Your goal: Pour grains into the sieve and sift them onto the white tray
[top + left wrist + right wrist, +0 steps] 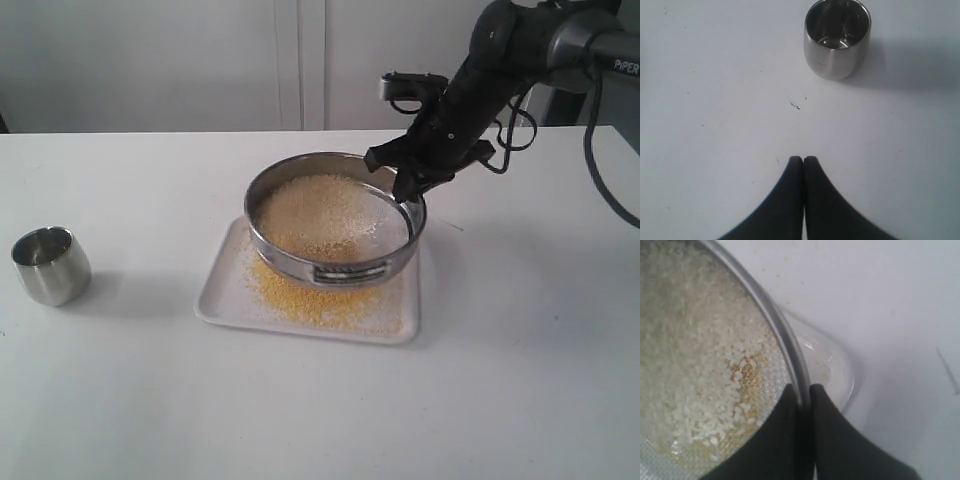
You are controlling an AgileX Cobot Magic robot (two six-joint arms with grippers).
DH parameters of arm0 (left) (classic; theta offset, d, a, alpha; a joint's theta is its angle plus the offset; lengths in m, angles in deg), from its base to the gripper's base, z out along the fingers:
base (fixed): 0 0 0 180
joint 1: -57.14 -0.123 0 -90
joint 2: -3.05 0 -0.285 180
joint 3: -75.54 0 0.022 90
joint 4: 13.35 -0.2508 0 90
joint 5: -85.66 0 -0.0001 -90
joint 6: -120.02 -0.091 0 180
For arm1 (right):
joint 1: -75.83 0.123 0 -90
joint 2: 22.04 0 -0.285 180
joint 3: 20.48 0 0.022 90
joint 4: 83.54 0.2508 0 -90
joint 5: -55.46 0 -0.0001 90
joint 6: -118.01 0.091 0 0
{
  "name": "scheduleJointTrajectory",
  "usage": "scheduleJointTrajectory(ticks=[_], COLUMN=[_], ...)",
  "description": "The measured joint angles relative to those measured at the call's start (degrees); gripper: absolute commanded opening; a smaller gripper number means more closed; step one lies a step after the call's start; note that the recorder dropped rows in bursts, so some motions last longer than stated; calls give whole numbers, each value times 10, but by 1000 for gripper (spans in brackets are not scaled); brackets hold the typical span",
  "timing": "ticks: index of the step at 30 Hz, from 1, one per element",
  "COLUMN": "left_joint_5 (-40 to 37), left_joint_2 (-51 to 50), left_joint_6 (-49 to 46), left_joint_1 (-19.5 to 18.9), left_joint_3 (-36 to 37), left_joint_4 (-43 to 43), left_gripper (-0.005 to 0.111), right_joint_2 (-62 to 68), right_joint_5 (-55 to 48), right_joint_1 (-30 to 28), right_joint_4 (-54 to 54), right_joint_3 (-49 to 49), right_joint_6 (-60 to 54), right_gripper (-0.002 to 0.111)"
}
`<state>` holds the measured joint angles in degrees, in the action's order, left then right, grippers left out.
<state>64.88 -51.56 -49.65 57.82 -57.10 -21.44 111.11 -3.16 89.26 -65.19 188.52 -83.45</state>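
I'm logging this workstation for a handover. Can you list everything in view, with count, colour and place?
table: one, white, under everything
white tray: one, white, mid-table
sieve: one, steel, tilted over the white tray
grains: one layer, whitish, inside the sieve
sifted granules: one patch, yellow, on the white tray
cup: one, steel, on the table, left in the exterior view
right gripper: one, black, shut on the sieve's rim
left gripper: one, black, shut, empty, near the cup

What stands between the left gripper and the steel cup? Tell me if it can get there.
Probably yes. Only bare table lies between the left gripper and the steel cup; the gripper is shut, so it must open first.
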Motion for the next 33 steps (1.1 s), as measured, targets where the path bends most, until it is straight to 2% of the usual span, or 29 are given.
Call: scheduleJointTrajectory(ticks=[1, 4, 7, 9, 12, 15, 17, 22, 29, 31, 33], left_joint_5=[0, 0, 0, 0, 0, 0, 0, 0, 0, 0, 0], left_joint_2=[0, 0, 0, 0, 0, 0, 0, 0, 0, 0, 0], left_joint_6=[0, 0, 0, 0, 0, 0, 0, 0, 0, 0, 0], left_joint_1=[0, 0, 0, 0, 0, 0, 0, 0, 0, 0, 0], left_joint_3=[0, 0, 0, 0, 0, 0, 0, 0, 0, 0, 0], left_joint_4=[0, 0, 0, 0, 0, 0, 0, 0, 0, 0, 0], left_gripper=[0, 0, 0, 0, 0, 0, 0, 0, 0, 0, 0], right_joint_2=[-1, -1, 1, 1, 3, 3, 3, -3, -27, -28, -22], right_joint_5=[-5, -14, 4, -1, 8, 3, 8, 5, 3, 4, 22], right_joint_1=[-1, -1, -1, -1, -1, 0, 3, 2, -32, -42, -43], right_joint_4=[-4, 10, 18, 28, 40, 43, 48, 9, -70, -36, 53], right_joint_3=[0, -2, -2, -2, 0, 0, 0, 0, 0, 0, -1], right_joint_6=[-32, 32, -5, 50, -21, 48, 6, 32, 53, 97, 73], right_gripper=[0, 0, 0, 0, 0, 0, 0, 0, 0, 0, 0])
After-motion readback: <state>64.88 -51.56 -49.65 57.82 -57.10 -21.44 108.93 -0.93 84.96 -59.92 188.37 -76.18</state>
